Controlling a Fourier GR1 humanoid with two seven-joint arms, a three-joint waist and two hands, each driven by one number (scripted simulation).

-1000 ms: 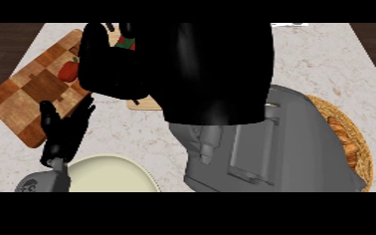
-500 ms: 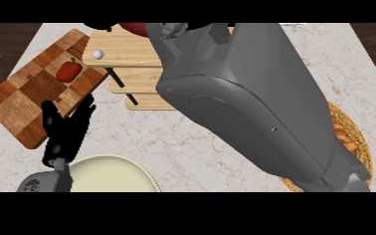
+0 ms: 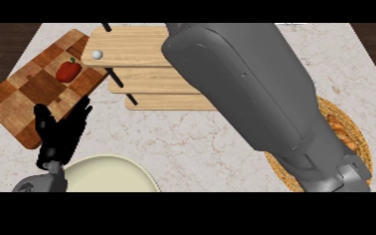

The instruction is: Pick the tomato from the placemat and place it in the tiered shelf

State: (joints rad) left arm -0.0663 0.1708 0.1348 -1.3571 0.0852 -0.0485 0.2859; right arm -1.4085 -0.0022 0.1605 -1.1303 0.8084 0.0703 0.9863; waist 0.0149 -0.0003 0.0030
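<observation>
Head view: my right forearm (image 3: 257, 99) crosses the frame toward the tiered shelf (image 3: 140, 55); its hand is out of sight, so I cannot tell its state or see the tomato. Left hand (image 3: 62, 129) rests open at lower left. Likely the placing step; next I need to confirm the release.

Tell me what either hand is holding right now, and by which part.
The left hand rests open, holding nothing. The right forearm hides the right hand, so its hold cannot be told. No tomato shows.
</observation>
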